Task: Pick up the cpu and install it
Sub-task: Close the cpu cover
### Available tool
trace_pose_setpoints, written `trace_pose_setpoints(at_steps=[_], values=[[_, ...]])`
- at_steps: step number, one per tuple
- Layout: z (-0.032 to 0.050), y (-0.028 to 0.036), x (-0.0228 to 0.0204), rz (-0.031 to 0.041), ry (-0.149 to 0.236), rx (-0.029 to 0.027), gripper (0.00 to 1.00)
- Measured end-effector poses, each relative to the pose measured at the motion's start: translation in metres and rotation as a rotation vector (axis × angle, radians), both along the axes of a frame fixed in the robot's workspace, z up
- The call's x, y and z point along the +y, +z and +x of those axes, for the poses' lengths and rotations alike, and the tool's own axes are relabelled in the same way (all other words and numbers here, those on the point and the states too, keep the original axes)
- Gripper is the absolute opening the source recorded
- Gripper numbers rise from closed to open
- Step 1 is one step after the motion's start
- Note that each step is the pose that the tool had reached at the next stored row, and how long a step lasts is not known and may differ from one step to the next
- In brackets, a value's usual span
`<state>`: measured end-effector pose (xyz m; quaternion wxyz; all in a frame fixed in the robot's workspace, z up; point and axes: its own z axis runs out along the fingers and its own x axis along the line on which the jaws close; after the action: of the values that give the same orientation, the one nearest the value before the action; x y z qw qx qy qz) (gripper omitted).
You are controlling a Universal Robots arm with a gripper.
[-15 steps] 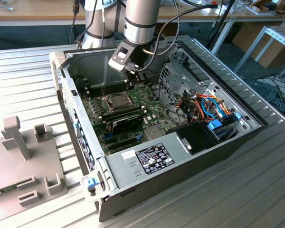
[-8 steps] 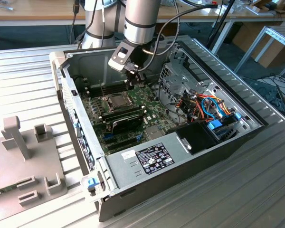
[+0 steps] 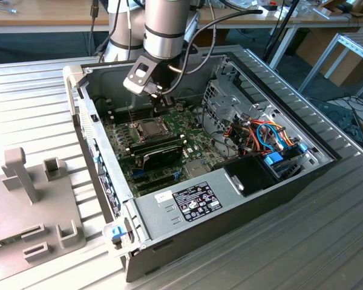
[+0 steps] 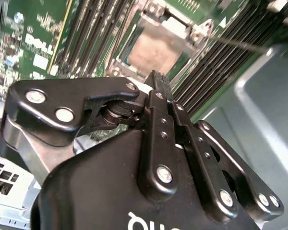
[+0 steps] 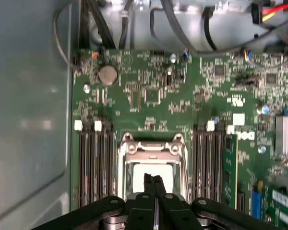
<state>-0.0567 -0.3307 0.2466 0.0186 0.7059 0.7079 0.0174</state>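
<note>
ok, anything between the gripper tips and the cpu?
Nothing. In the second wrist view the gripper hangs over the cpu, with a bare gap between them.

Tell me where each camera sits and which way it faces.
Exterior view: off the arm, looking down into the open computer case; shows the arm and gripper.
First wrist view: on the wrist, straight down at the motherboard; shut fingertips show.
Second wrist view: on the wrist, slanting past the gripper.
All share the cpu in its socket.
</note>
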Motion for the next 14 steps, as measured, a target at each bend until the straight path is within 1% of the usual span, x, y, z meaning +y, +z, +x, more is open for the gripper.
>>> trace_pose_setpoints(at_steps=[4,7,10,11,12,13,14], values=[[-0.0119,-0.0024,0.0,0.0,-0.002,0.0,0.11],[-0.0173,-0.0042,0.0,-0.0002,-0.003,0.0002,0.11],[-0.0174,-0.0043,0.0,-0.0007,-0.003,0.0001,0.11],[-0.0174,-0.0047,0.0,-0.0004,-0.003,0.0026,0.11],[-0.0176,-0.0079,0.0,-0.0065,-0.003,0.0353,0.11],[-0.022,-0.0183,0.0,-0.0505,-0.004,0.0352,0.11],[-0.0221,-0.0193,0.0002,-0.0525,-0.004,0.0352,0.11]])
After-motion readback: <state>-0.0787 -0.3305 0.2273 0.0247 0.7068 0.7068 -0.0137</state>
